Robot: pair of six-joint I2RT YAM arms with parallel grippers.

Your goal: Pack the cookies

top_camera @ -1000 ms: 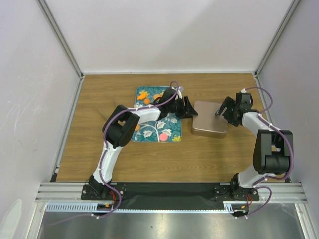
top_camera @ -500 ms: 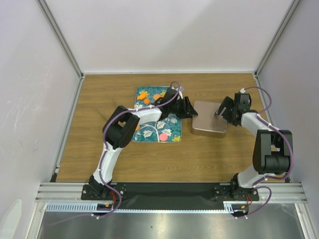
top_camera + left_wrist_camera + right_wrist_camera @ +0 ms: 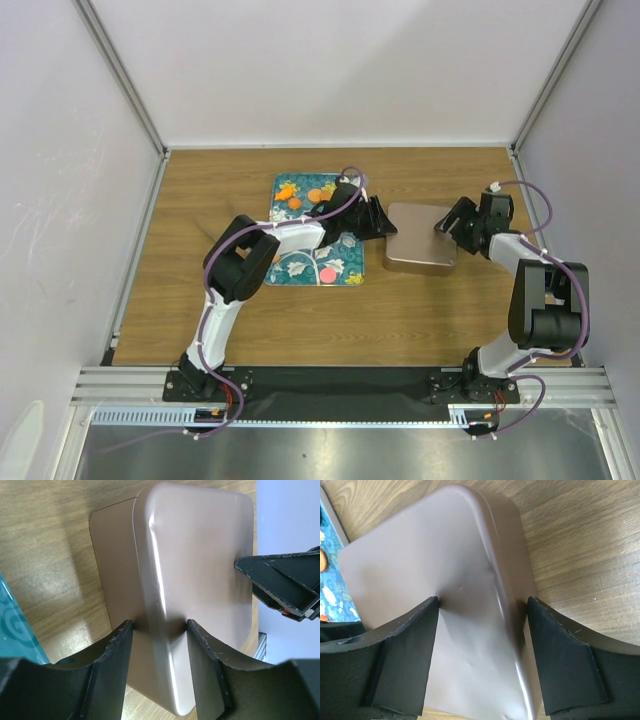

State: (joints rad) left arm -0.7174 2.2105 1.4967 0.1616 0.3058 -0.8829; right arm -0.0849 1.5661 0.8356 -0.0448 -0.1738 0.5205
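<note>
The cookies lie on the teal tray [image 3: 300,266]: several orange discs [image 3: 294,203] at its far end and a pink disc [image 3: 327,274] near its front edge. A rose-brown tin [image 3: 420,245] with its lid on stands right of the tray. My left gripper [image 3: 378,218] is at the tin's left edge. In the left wrist view the left gripper [image 3: 160,625] is part open on the tin [image 3: 200,555] across its lid rim. My right gripper [image 3: 446,226] straddles the tin's right edge. In the right wrist view the right gripper [image 3: 482,600] is spread wide over the tin [image 3: 420,555].
The left arm lies across the tray and hides part of it. A strip of the tray [image 3: 329,580] shows left of the tin in the right wrist view. White walls enclose the wooden table [image 3: 200,300] on three sides.
The right wrist has drawn back a little to the right along the tin's edge. The left gripper and the tin have barely moved.
</note>
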